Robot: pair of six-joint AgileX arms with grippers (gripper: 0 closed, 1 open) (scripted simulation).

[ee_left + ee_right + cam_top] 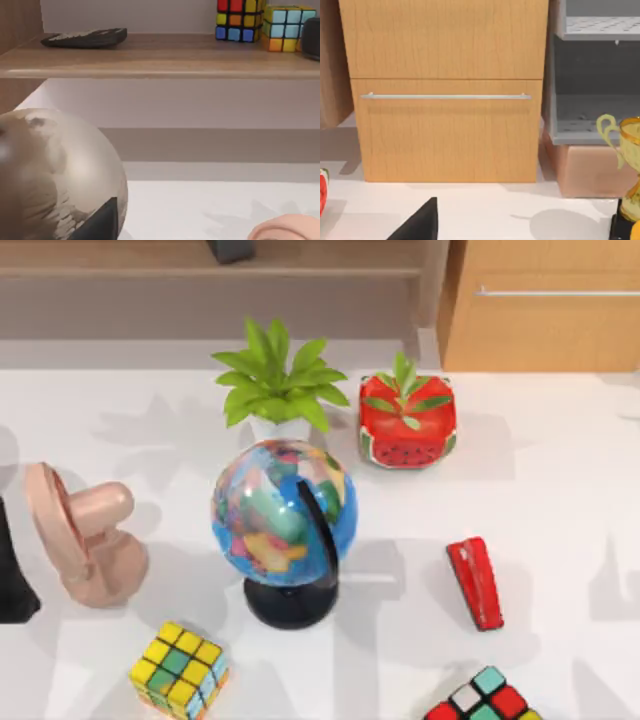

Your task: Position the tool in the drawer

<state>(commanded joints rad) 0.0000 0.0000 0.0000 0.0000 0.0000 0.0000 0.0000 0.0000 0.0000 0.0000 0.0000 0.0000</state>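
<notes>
Red stapler point(474, 583) lies right of the globe point(285, 515), long axis pointing roughly toward the shut drawer point(545, 305), nearer the right arm, whose finger state I cannot tell.

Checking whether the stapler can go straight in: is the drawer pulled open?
No: in the right wrist view the drawer front sits flush with the cabinet, shut.

On the tabletop point(560, 500) the stapler point(474, 582) lies right of the globe point(284, 515); behind them stand two potted plants — the drawer point(545, 305), shut, sits behind at the right.
</notes>
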